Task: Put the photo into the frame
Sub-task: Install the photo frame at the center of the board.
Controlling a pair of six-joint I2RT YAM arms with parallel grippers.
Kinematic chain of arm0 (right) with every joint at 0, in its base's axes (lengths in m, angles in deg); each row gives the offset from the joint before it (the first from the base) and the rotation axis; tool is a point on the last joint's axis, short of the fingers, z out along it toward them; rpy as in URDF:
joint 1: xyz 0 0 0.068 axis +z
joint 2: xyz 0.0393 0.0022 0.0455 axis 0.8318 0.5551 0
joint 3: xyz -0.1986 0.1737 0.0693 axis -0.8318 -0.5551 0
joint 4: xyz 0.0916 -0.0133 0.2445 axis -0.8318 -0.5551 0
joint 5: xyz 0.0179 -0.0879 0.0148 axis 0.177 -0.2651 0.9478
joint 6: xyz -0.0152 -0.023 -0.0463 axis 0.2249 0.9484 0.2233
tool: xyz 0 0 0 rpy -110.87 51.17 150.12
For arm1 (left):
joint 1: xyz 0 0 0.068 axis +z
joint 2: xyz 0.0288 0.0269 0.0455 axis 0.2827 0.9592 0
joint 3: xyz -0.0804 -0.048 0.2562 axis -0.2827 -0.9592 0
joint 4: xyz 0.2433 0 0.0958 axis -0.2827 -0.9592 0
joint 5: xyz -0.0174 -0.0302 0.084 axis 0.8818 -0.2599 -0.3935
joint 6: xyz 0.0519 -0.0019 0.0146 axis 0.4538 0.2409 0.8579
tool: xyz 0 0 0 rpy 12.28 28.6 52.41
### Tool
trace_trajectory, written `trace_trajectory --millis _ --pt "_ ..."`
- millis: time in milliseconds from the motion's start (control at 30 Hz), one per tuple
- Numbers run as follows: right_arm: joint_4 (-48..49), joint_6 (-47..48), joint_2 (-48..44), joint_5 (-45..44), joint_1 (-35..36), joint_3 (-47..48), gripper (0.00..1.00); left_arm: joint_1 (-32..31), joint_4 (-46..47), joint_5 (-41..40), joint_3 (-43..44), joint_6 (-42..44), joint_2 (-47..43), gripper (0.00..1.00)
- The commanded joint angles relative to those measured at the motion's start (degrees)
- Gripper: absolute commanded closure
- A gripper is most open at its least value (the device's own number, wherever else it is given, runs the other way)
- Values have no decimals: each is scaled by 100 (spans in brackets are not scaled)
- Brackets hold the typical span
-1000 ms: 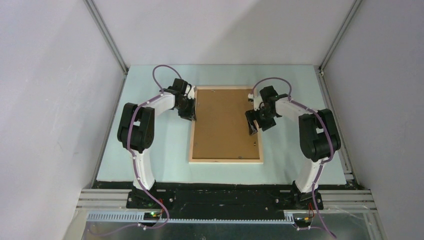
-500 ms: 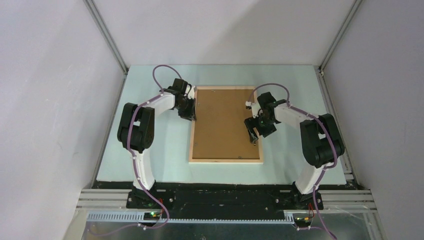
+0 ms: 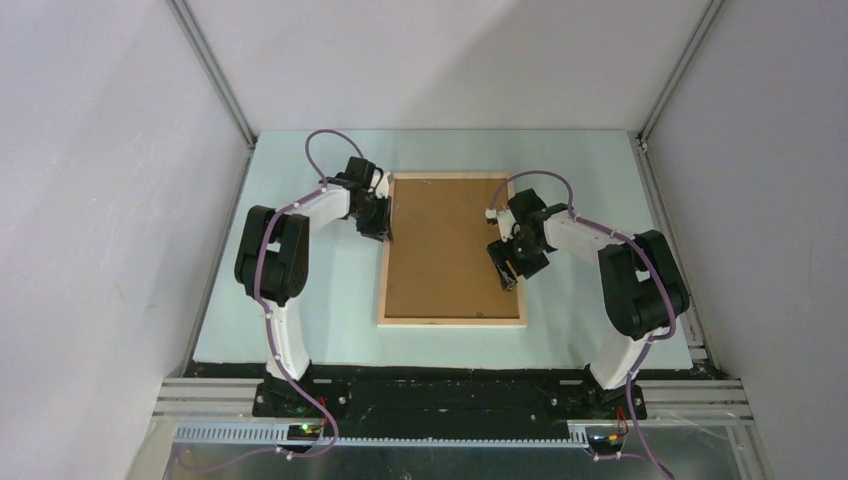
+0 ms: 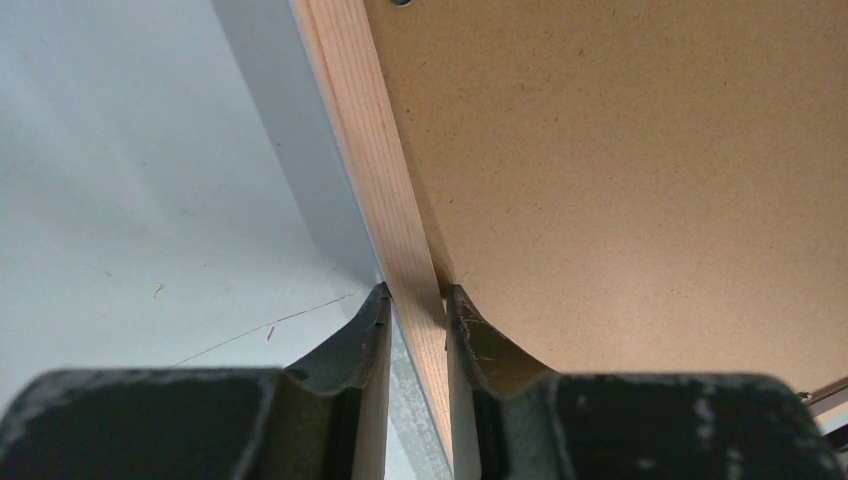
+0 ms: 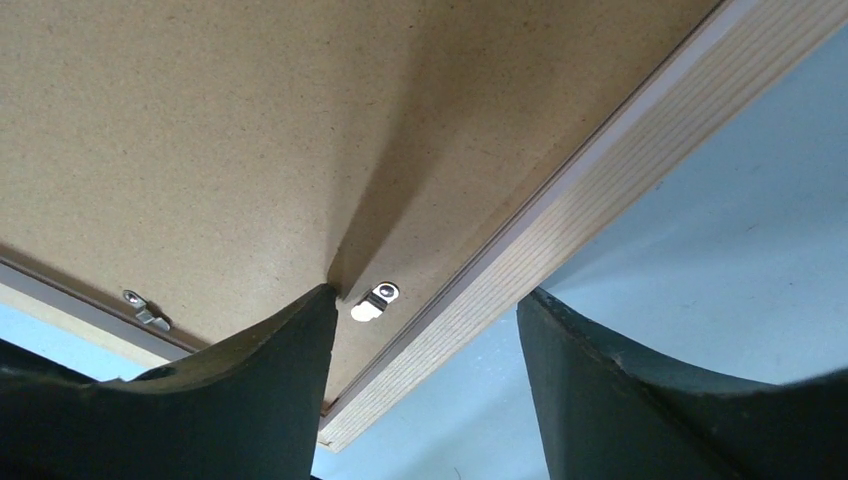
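Now my right hand (image 5: 425,300), spread open, has slid in over the frame (image 3: 452,319) by a turn clip (image 5: 374,300), left hand (image 4: 415,300) pinching the left rail, so unclipping looks next.

A robotics lab cell: plain grey walls (image 3: 440,60), aluminium rails (image 3: 210,65), arms (image 3: 275,260) bolted to a table (image 3: 330,320).

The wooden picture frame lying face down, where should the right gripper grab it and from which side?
Grip the narrow right rail of the pale-wood rectangular picture frame from straight above, jaws straddling it: one outside, one over the flat brown backing board. The rail stands proud of the board and is slim; the left gripper clamps the left rail likewise.
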Motion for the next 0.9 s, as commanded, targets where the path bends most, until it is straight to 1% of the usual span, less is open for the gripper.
trace_trajectory --millis 0,500,733,867 --pt "63 74 -173 -114 52 -91 32 -155 -87 291 -26 170 72 100" --pt "-13 363 -238 -10 76 -87 56 -155 -88 286 -28 196 65 100" --pt "-27 498 -243 4 82 -86 62 -156 -95 302 -25 197 88 100" --pt "0 520 -247 74 88 -84 62 -158 -91 297 -25 203 81 100"
